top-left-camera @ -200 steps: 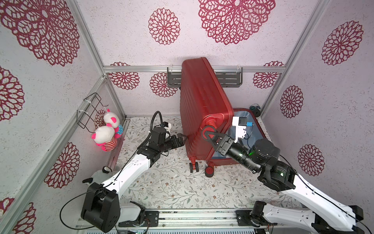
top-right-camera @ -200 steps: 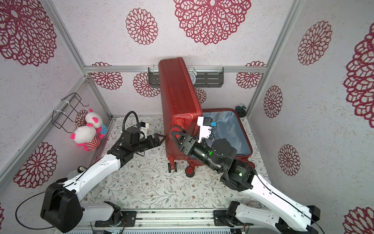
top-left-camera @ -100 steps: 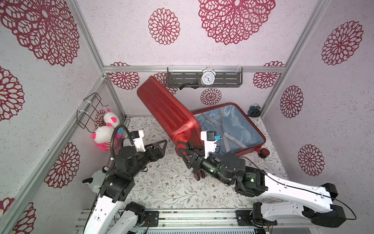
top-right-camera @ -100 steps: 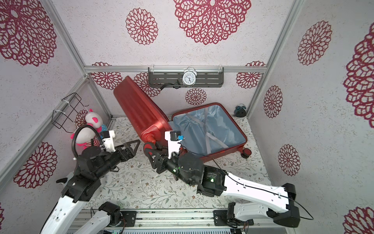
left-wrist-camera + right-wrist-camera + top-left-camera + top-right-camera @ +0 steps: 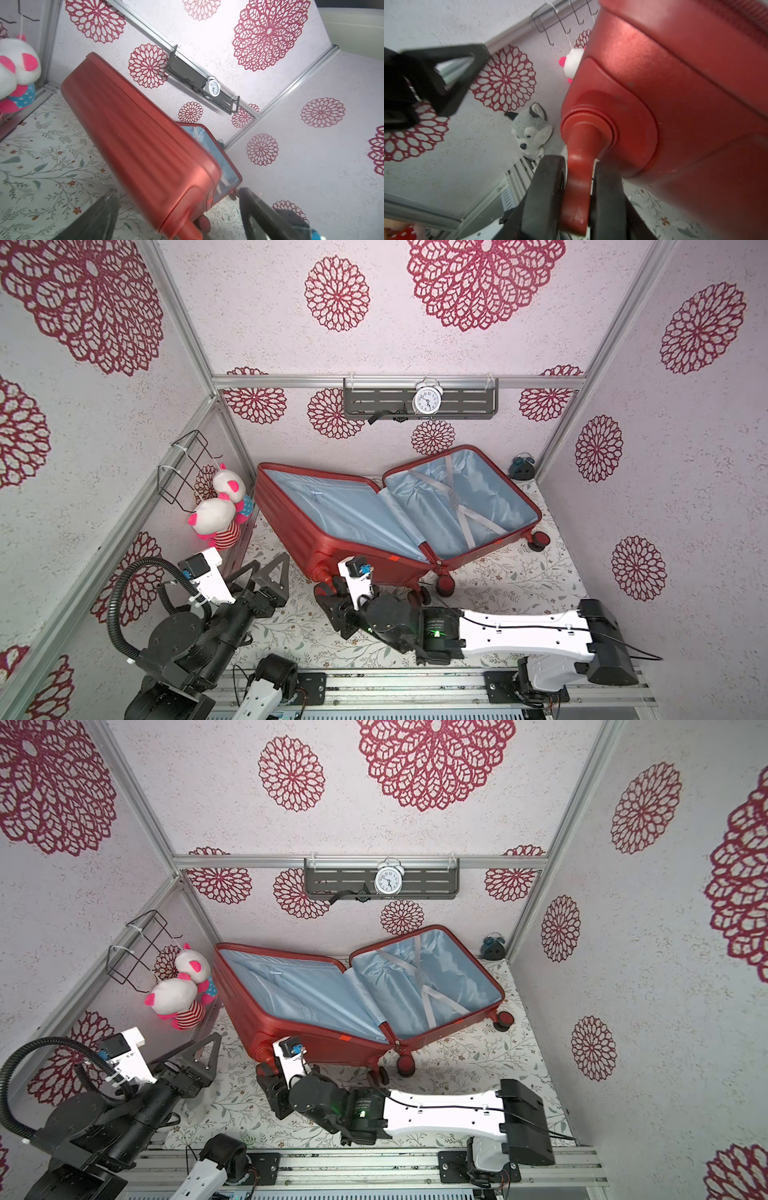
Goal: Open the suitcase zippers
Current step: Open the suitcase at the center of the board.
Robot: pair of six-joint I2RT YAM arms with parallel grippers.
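Glossy red hard-shell suitcase (image 5: 357,560) splayed open mid-frame, pale blue lining up, by the back wall.
The right gripper (image 5: 332,593) looks clamped on its red-and-black corner caster (image 5: 577,187); the left gripper (image 5: 268,568) hangs lower left, jaws wide apart, empty. The thin red zipper track (image 5: 188,130) seems fully undone. The case is likely stiff, bulky and slick-skinned: a swivelling caster is a poor hold, the shell rim steadier.

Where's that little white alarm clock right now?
In both top views the alarm clock stands on the grey shelf fixed to the back wall. It is right of the shelf's middle, above the open suitcase on the floor.
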